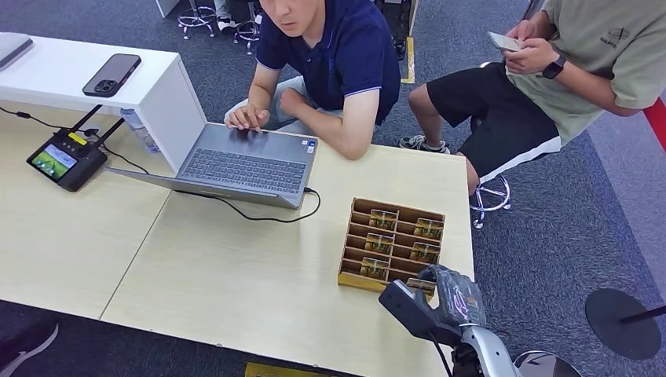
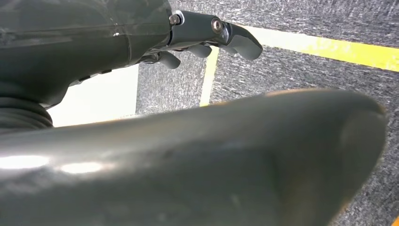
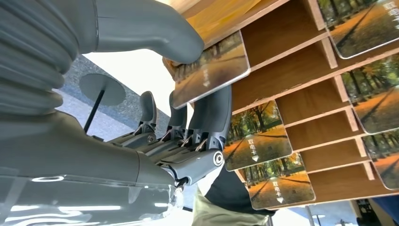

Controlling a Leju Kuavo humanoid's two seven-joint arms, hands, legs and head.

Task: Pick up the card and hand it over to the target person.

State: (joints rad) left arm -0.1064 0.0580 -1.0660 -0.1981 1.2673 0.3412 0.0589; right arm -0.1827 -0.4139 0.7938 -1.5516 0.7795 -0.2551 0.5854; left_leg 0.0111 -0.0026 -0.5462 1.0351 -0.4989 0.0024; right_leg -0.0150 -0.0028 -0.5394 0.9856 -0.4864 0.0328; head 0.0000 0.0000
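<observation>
Right hand pinches a card between thumb and fingers at the wooden rack's near corner, hiding that corner in the head view. Left hand hangs over grey carpet, fingers loosely apart, holding nothing. Pale desk; laptop.

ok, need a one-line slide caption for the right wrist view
Right robot hand pinches an autumn-scene card at the slotted brown wooden card rack, thumb on top, dark fingers beneath.

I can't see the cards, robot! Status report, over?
Right hand pinches a card at the wooden rack. Left hand holds nothing. Nothing blocking.
</observation>
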